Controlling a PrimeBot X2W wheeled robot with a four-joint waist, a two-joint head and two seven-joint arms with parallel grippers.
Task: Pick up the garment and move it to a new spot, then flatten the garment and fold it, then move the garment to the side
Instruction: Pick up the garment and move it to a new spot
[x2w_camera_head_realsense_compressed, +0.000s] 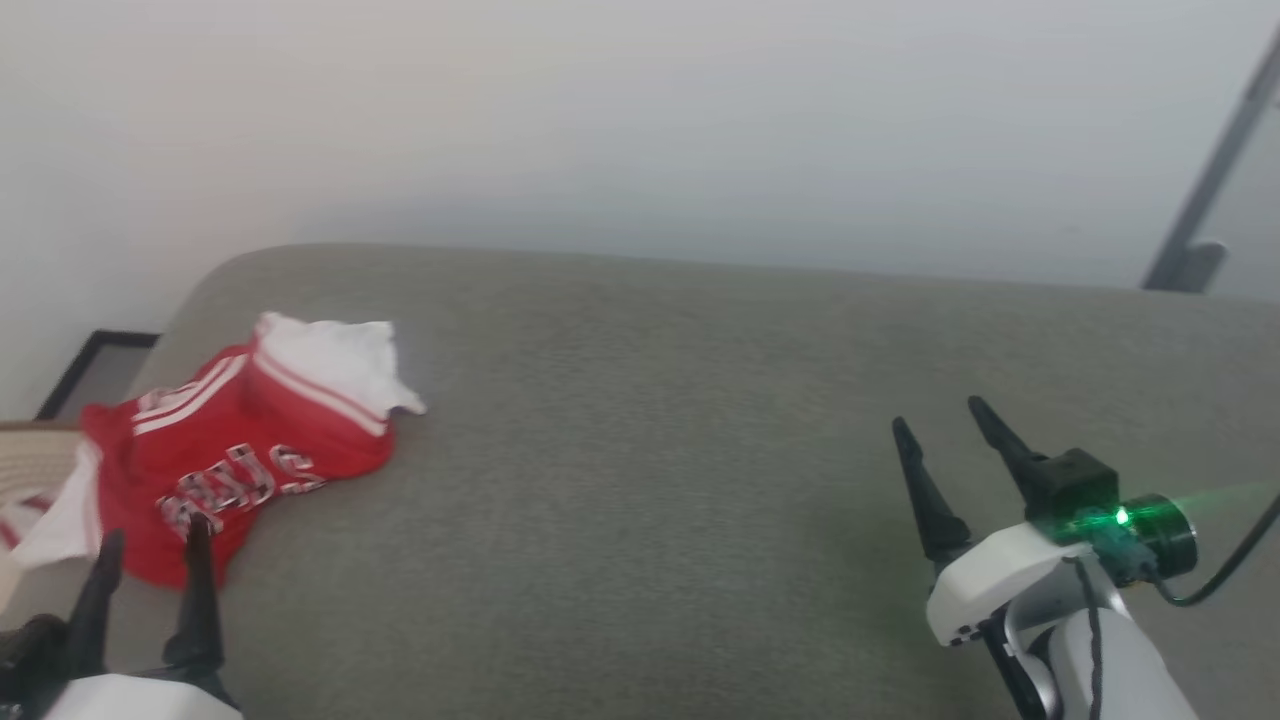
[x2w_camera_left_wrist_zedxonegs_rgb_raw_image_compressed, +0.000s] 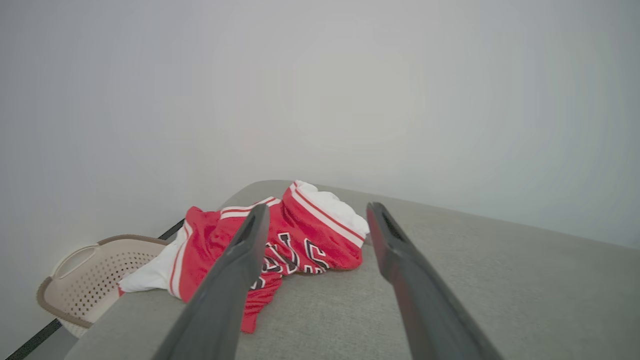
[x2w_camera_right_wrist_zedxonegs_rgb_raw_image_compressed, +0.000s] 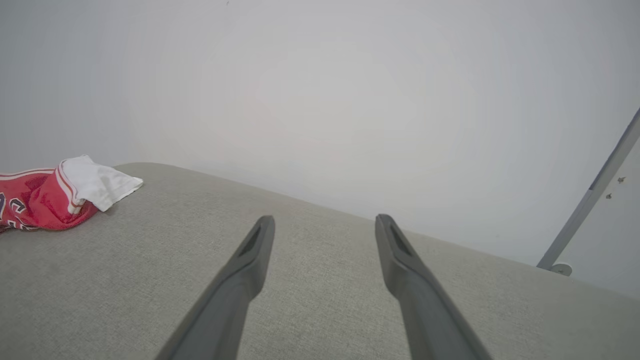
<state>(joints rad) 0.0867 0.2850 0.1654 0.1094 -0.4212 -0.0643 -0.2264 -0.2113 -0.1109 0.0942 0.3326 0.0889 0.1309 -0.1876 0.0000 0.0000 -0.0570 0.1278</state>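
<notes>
— Beige perforated plastic basket (x2w_camera_left_wrist_zedxonegs_rgb_raw_image_compressed: 85, 280) at left, beside the grey fabric surface (x2w_camera_head_realsense_compressed: 650, 450)?
— Yes. Then crumpled red jersey-style garment (x2w_camera_head_realsense_compressed: 240, 440) with white sleeves, on the surface's left end.
— Left gripper (x2w_camera_head_realsense_compressed: 153, 531)?
— Spread wide, tips near the garment's front edge. Right gripper (x2w_camera_head_realsense_compressed: 937, 414) also wide, well apart, over bare fabric.

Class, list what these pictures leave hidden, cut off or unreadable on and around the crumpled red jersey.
- Crumpled red-and-white jersey: head view, folds break its lettering; underside hidden.
- Same jersey, right wrist view: cut by the left edge.
- Beige perforated basket: left wrist view, grey cushion covers part of it; contents unseen.
</notes>
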